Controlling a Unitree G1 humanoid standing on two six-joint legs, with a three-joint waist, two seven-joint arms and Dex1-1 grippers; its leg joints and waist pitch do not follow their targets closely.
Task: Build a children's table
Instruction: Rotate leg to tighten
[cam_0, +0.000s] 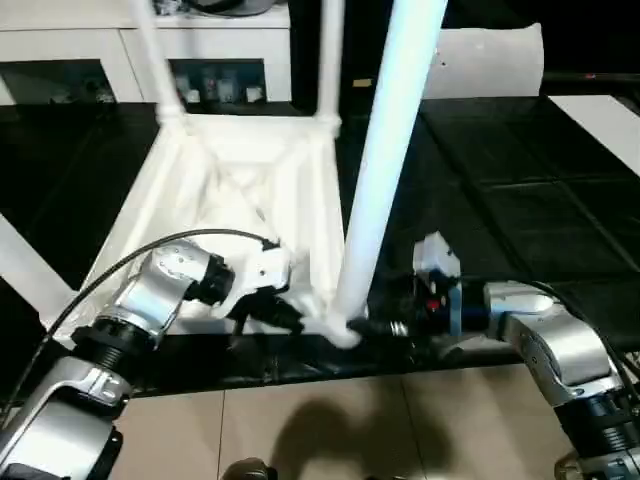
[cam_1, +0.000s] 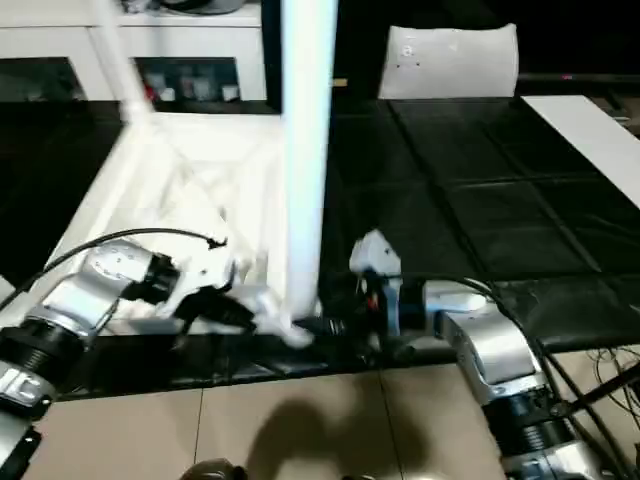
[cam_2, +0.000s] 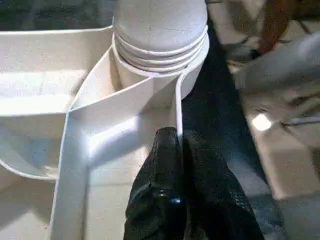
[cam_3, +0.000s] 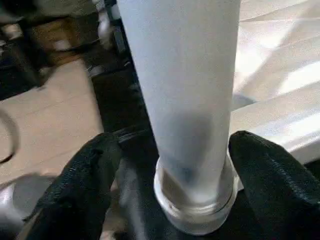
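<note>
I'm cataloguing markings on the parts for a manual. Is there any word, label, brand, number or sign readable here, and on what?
None can be read.
Table top, its ribbed underside up: no text shows.
Near leg: plain white, no marking.
Items behind the cabinet's glass doors: too blurred to read.
Right gripper: no readable label.

near leg (cam_0: 385, 150) cut off by the top edge, far legs (cam_0: 160, 70) blurred, cabinet contents (cam_0: 215, 82) indistinct

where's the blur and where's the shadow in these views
Left eye view: the near leg is smeared. Left wrist view: the background beside the socket is blurred. Right wrist view: a dark shadow sits low on the leg, between the right gripper fingers.
</note>
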